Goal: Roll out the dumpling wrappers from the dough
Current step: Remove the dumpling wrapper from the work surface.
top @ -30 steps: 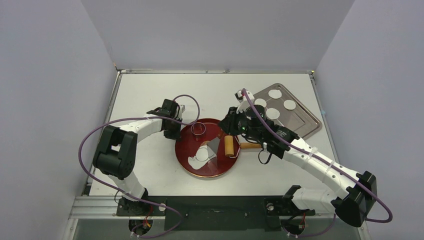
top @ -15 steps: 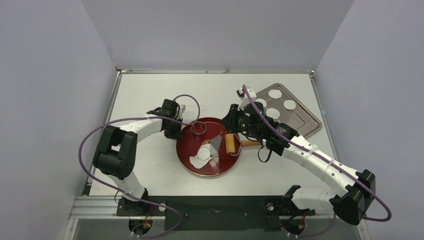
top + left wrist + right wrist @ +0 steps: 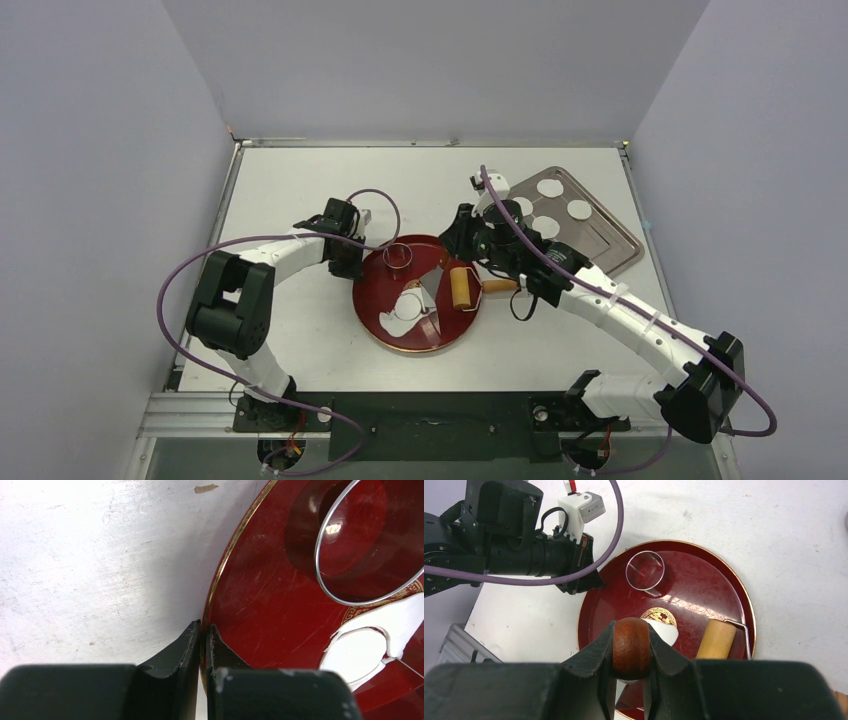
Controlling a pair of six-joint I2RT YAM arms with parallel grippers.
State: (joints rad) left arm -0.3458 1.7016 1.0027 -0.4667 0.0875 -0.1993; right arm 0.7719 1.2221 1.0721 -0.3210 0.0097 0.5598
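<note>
The red round tray (image 3: 445, 330) holds the dough (image 3: 392, 320), a ragged white sheet with a round disc cut in it (image 3: 357, 652). My right gripper (image 3: 631, 630) is shut on the brown wooden knob (image 3: 631, 650) of a scraper. Its grey blade (image 3: 430, 298) hangs over the dough. My left gripper (image 3: 204, 629) is shut on the tray's left rim (image 3: 220, 575). Several dumpling wrappers (image 3: 549, 187) lie on the metal tray (image 3: 600, 245) at the back right. One of them is partly hidden by my right arm.
A metal ring cutter (image 3: 398, 257) stands on the red tray's far side (image 3: 645, 570). A wooden roller (image 3: 461, 288) with a wire frame lies on the tray's right part (image 3: 716, 639), close beside my right gripper (image 3: 452, 258). Walls enclose the table (image 3: 300, 180).
My right arm has drawn slightly toward the far side with the scraper, and the blade has shifted a little over the dough. The left arm and the red tray have stayed put.
</note>
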